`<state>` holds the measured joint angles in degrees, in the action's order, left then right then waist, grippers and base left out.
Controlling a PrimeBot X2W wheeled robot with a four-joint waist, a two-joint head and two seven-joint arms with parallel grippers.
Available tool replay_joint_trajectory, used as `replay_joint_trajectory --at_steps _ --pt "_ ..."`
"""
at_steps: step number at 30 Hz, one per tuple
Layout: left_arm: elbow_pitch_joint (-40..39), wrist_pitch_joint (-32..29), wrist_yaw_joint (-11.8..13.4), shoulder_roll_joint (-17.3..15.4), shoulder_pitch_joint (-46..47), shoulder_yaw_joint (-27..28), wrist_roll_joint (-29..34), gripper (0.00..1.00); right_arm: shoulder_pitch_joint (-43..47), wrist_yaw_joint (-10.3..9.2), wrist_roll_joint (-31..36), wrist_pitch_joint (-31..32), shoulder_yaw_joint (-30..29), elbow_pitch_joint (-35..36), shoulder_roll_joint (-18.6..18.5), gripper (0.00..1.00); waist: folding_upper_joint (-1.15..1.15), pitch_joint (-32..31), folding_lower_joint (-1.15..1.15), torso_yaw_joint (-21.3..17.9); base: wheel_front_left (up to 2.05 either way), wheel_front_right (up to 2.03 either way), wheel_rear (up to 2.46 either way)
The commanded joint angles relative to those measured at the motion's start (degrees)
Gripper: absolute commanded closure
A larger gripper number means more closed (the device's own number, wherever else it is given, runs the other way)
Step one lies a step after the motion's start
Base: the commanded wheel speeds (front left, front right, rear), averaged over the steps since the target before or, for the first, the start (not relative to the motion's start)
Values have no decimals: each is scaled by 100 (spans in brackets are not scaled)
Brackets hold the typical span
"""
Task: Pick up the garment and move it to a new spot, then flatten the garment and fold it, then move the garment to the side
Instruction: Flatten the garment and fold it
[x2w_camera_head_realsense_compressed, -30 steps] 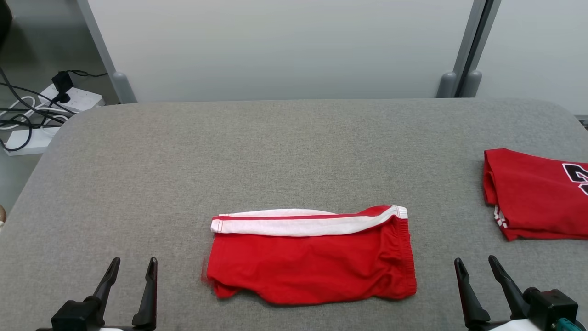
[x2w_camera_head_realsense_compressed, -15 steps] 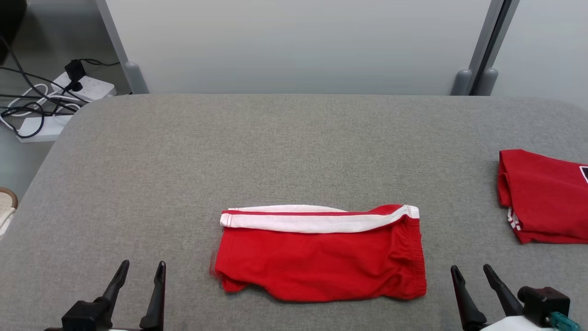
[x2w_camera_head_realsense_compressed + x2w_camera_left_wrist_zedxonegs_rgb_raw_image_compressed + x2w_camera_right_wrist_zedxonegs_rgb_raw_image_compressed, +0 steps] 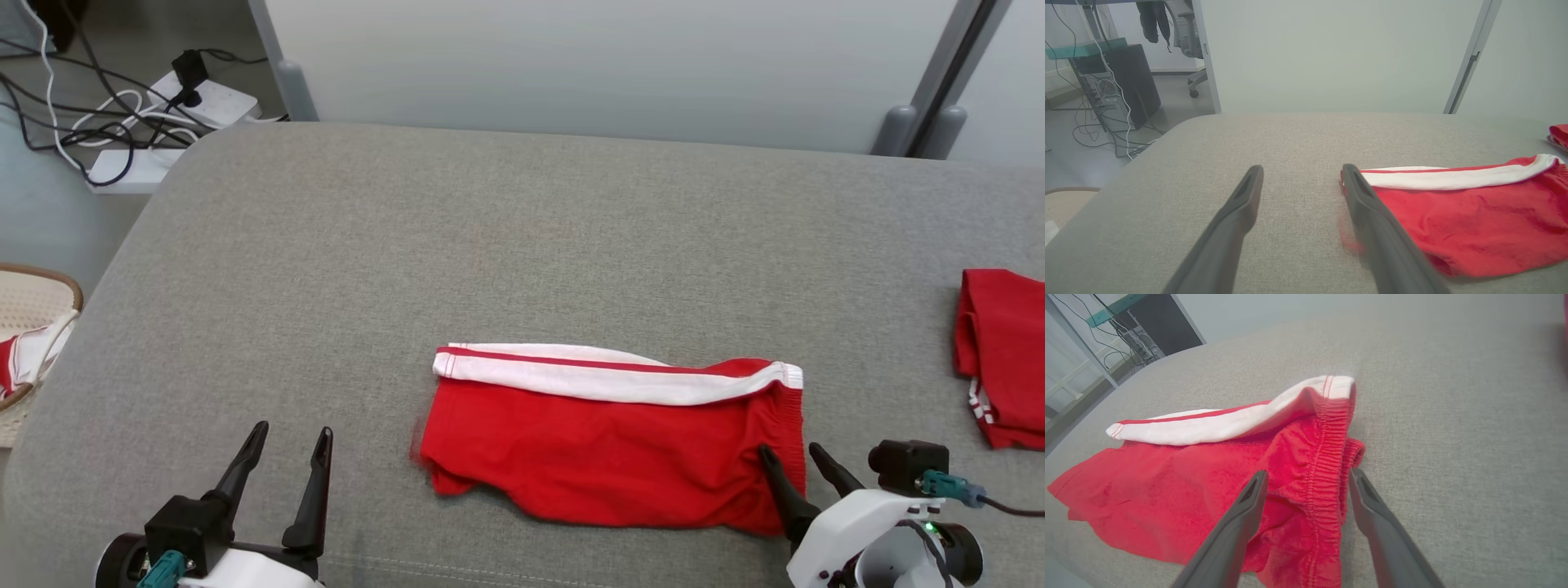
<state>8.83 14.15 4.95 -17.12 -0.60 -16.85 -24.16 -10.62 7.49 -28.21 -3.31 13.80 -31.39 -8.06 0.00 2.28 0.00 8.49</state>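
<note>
The red garment (image 3: 612, 445) lies folded near the front middle of the grey padded table (image 3: 490, 245), its long side running left to right, with a white band (image 3: 612, 380) along its far edge and the elastic waistband (image 3: 1327, 457) at its right end. The right gripper (image 3: 789, 448) stands with its fingers spread wide at that right end. In the right wrist view one finger is over the red cloth and the other over bare table, the waistband between them, nothing pinched. The left gripper (image 3: 293, 429) is also wide apart and empty, near the garment's left end but clear of it. A second red garment (image 3: 1000, 359) lies well apart at the table's right edge, and a basket (image 3: 33, 294) sits off the table's left side.
</note>
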Motion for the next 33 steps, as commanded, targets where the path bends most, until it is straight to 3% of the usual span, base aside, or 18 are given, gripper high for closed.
replay_joint_trajectory --at_steps 1,8,15,16,17,18,33 --pt "-103 30 -43 -77 342 194 49 0 -216 0 -72 13 136 19 -96 0 0 49 0 58 0 0 0" --pt "-23 48 -81 -44 439 162 55 0 -579 0 -345 127 161 -851 -77 0 0 101 0 169 0 0 0" --pt "10 62 -107 -47 488 176 55 0 -805 0 -780 306 433 -1192 93 0 0 157 0 155 0 0 0" --pt "13 64 -110 -50 496 182 55 0 -833 0 -859 306 468 -1201 99 56 0 167 0 144 0 0 0" --pt "17 65 -111 -51 504 188 55 0 -859 0 -937 310 500 -1212 101 93 0 175 0 133 0 0 0" --pt "24 67 -112 -50 512 194 56 0 -880 0 -1026 333 528 -1233 104 100 0 178 0 120 0 0 0" --pt "64 82 -173 1 548 260 64 0 -754 0 -2007 112 161 -1395 -553 100 0 211 0 -55 0 0 0"
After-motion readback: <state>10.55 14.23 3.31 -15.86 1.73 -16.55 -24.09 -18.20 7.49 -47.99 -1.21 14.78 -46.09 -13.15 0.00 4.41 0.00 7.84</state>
